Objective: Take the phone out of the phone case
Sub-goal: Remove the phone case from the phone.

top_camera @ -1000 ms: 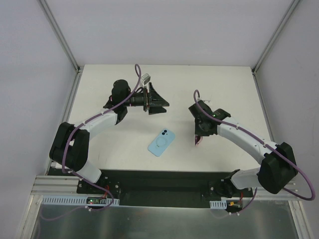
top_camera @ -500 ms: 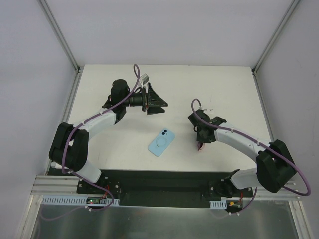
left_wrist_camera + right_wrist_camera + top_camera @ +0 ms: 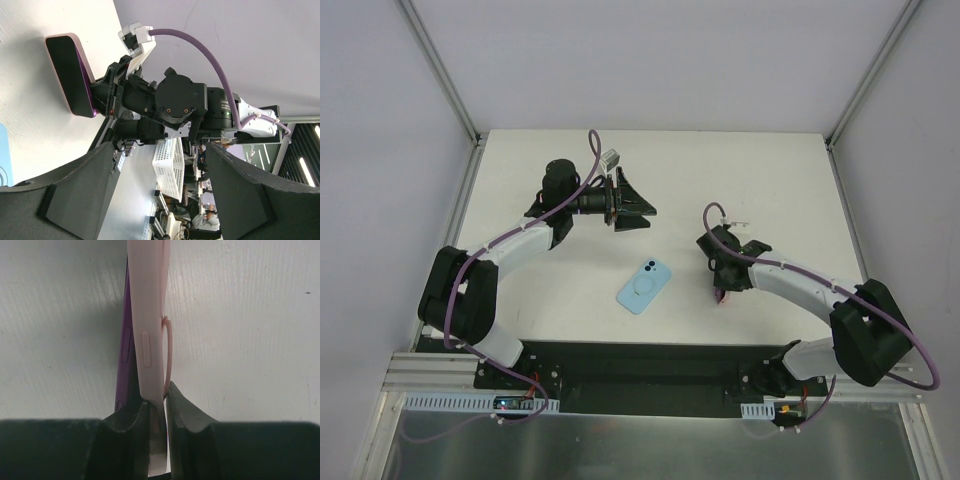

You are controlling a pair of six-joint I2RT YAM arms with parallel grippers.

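1. Left gripper: over the counter, left of centre and midway between the far and near edges, pointing toward the right edge. Jaws spread wide. Nothing sits between them, and they touch nothing.

2. Light-blue handset: flat on the counter, back up, with a ring mark and a camera block showing. It lies near the middle of the near edge, well apart from both grippers.

3. Right gripper: right of centre, toward the near edge, pointing down at the counter. Jaws nearly together, pinching the lower end of the pink phone case with a fingertip on each face.

4. Pink phone case: held edge-on, thin side toward the wrist camera, with a side button visible. A pink ring stands out from the face on the right.

5. Purple phone: just beside the case on its left, tilted away from it, with a gap that widens toward the gripper's fingers. Its dark screen shows in the left wrist view. Whether it is still partly seated in the case, and whether either item rests on the counter, cannot be told.
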